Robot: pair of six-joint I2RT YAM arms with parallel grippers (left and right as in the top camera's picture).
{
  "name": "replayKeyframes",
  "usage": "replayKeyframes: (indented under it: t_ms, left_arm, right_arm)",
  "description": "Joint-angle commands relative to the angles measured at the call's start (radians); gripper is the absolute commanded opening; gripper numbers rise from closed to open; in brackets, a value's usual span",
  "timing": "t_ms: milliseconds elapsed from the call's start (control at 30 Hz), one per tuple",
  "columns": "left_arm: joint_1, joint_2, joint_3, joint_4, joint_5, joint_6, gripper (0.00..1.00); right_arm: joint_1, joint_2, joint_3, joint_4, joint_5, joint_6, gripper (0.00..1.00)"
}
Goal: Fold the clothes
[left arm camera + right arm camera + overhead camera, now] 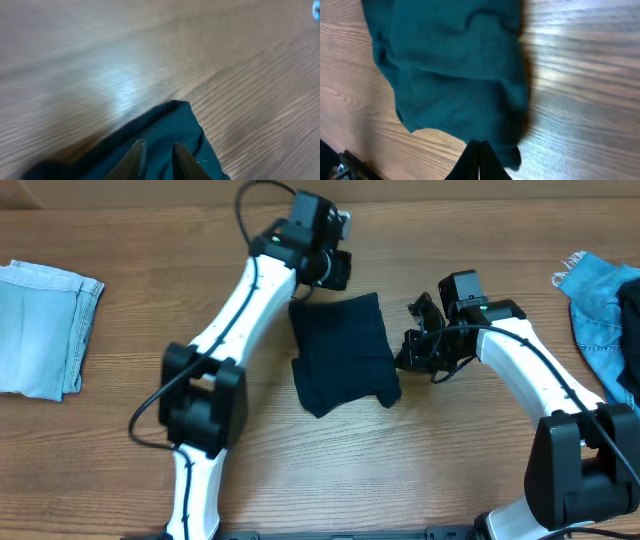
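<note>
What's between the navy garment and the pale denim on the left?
Overhead: only the left arm crossing over bare table, between navy garment and pale denim.

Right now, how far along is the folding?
Done: the pale denim lies folded at the left. In hand: the navy garment, the right gripper shut above its edge, hold unclear, the left gripper at a corner. Left: the blue denim heaped at the right.

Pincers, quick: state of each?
Left pincer: narrow gap over navy garment; grip cannot be told.
Right pincer: closed at garment's edge; hold unclear.
</note>
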Motion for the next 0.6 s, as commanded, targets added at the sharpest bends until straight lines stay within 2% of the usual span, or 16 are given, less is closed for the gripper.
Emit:
replayKeyframes:
  t_ms: [0,200,400,567]
  left_arm:
    - [-0.04,0.097,0.008,0.025,0.134,0.015,0.2]
    - [-0.068,0.126,0.008,0.061,0.159,0.023,0.22]
    - [-0.069,0.155,0.008,0.068,0.093,0.023,0.26]
    - [-0.069,0.188,0.008,0.087,0.084,0.023,0.26]
  right_arm:
    - [0.042,0.003,-0.005,0.09,-0.025,-0.019,0.04]
    - [0.115,0.053,-0.005,0.178,0.036,-0.007,0.04]
    - [0.143,0.082,-0.012,0.155,0.152,0.089,0.04]
    - [0.143,0.082,-0.088,0.166,0.183,0.093,0.04]
